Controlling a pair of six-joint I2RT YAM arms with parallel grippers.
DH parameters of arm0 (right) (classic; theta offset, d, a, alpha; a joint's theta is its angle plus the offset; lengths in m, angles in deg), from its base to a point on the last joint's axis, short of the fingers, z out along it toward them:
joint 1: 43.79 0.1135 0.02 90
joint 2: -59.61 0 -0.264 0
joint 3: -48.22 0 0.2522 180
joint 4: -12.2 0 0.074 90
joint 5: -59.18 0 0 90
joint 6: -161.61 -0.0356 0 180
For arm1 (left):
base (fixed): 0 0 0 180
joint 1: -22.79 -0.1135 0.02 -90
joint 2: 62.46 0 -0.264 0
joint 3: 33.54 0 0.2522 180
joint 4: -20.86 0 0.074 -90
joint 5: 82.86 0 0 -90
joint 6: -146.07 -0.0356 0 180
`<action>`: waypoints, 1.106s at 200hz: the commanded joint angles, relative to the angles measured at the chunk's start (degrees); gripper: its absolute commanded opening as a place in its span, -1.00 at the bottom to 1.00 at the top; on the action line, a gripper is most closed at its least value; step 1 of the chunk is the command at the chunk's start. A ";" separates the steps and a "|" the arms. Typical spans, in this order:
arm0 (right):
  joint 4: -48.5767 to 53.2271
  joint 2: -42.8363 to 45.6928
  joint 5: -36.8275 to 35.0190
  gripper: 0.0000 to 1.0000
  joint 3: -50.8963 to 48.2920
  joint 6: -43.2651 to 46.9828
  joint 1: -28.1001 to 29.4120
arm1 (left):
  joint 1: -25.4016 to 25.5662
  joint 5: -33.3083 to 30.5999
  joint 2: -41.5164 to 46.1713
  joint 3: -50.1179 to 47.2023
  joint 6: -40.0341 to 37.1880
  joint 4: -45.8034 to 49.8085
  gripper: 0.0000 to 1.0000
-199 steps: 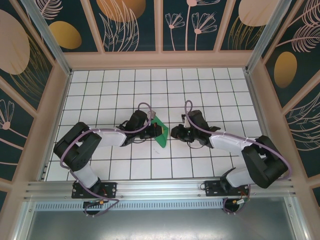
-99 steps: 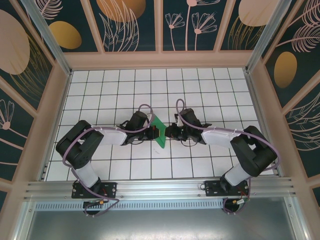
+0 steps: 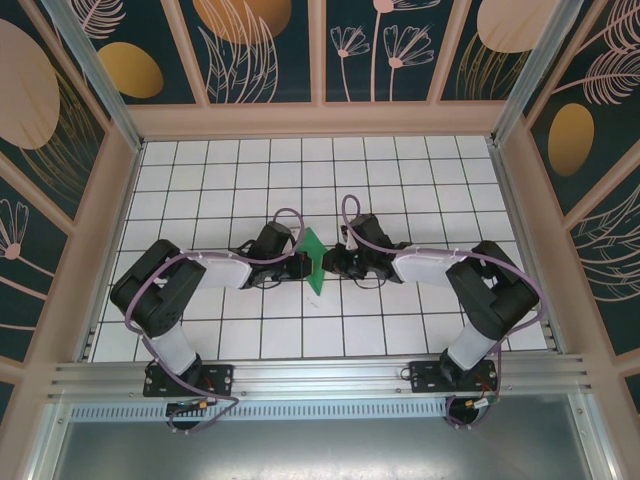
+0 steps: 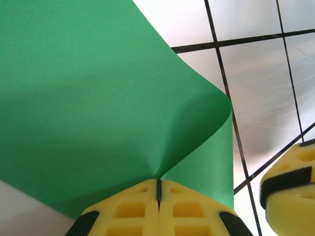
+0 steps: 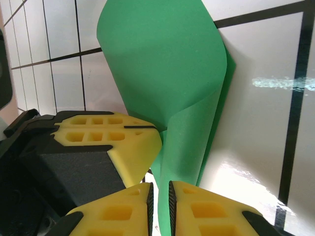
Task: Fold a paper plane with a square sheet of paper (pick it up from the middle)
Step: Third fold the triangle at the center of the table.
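The square sheet of paper (image 3: 315, 258) is green and stands bent up off the tiled floor between the two grippers. My left gripper (image 3: 303, 262) is shut on its edge; in the left wrist view the yellow jaws (image 4: 158, 184) meet and pinch the paper (image 4: 98, 98) into a curl. From the right, my right gripper (image 3: 330, 262) reaches the same sheet. In the right wrist view its jaws (image 5: 160, 196) stand a narrow gap apart with the paper's (image 5: 162, 64) lower edge between them, the left gripper's fingers (image 5: 113, 137) just beside.
White tiled floor (image 3: 400, 180) with black grid lines lies all round. Wooden walls (image 3: 515, 230) enclose the cell, and a metal rail (image 3: 320, 375) runs along the near edge by the arm bases. The two grippers are almost touching.
The right gripper has travelled left across about one tile until its jaws straddle the paper's edge. The left gripper has kept its grip, and the sheet now stands more upright.
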 commanded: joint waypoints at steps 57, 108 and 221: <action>8.62 -9.46 -6.31 -0.73 14.91 5.09 -0.34 | -0.45 -0.47 0.52 0.36 -2.06 1.71 -1.00; 13.47 -15.39 -6.64 -0.75 22.30 9.89 -0.94 | -0.48 -0.69 0.51 0.18 -2.20 1.89 -1.00; 25.02 -23.43 -8.16 -0.75 30.50 19.50 -1.14 | -1.97 -2.14 2.53 2.46 -6.13 6.00 -1.00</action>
